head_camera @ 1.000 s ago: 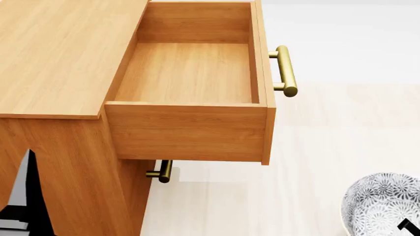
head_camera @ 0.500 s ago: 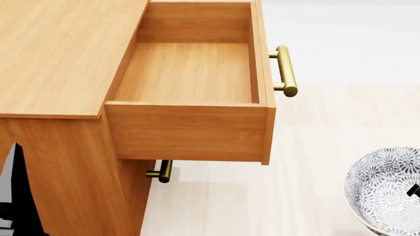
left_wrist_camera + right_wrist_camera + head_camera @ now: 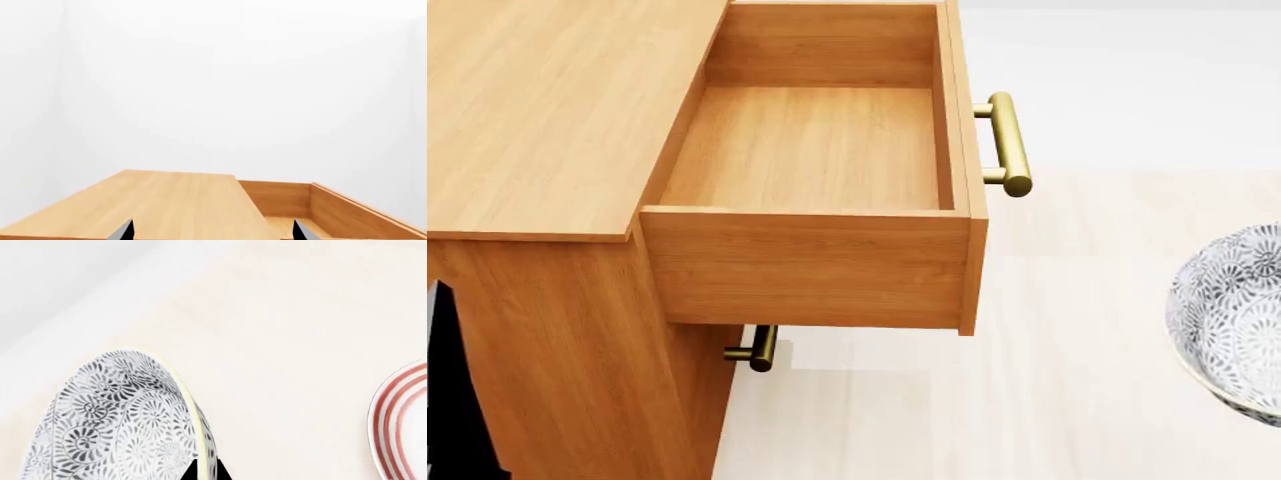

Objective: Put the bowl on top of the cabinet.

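Risen since the earlier frame: bowl [image 3: 1237, 320], now at right edge of head view, mid-height, above floor. Cabinet [image 3: 547, 110] fills upper left, top drawer [image 3: 814, 150] open. Right gripper [image 3: 205, 471] clenched on bowl rim. Left gripper [image 3: 212, 231] fingers spread, holding nothing

Showing no readable text, label, brand, number or sign anywhere: only plain wood grain on the cabinet [image 3: 547, 110], a floral pattern on the bowl [image 3: 120, 425], and red rings on the plate [image 3: 400, 425].
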`<state>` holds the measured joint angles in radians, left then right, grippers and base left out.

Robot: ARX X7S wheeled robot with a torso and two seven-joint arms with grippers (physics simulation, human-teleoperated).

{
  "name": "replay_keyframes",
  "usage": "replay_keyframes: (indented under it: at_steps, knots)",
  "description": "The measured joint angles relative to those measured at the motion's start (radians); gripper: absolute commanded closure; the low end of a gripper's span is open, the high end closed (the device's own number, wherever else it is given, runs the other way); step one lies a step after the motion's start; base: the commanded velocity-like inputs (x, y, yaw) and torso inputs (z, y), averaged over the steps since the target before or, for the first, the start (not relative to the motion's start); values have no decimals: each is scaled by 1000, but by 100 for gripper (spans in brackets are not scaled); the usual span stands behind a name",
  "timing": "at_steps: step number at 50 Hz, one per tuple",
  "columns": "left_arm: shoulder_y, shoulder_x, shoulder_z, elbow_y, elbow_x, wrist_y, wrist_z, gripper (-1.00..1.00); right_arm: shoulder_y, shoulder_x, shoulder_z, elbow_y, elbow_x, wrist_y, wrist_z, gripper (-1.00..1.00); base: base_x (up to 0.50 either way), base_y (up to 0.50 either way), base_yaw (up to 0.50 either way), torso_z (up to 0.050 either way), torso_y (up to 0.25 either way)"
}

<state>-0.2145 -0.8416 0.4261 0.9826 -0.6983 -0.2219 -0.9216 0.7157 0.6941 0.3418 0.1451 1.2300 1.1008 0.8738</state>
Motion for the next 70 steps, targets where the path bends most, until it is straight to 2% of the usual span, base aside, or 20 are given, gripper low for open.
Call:
replay_keyframes:
  at_steps: [19,34,52,70]
  knots:
    - [-12,-16,-3,17,-18,2,-19,-100,203,41,-26,3,67,97,114,100,0,0,0,0,0]
    - [-21,-22,4,21,-24,6,-27,-100,458,48,-121,69,79,172,170,100,0,0,0,0,0]
    - [-28,-30,10,21,-31,17,-33,-100,774,-24,-292,252,2,183,118,100,0,0,0,0,1]
    - [-39,-41,16,27,-42,25,-44,-100,958,-133,-391,420,-53,142,28,100,0,0,0,0,0]
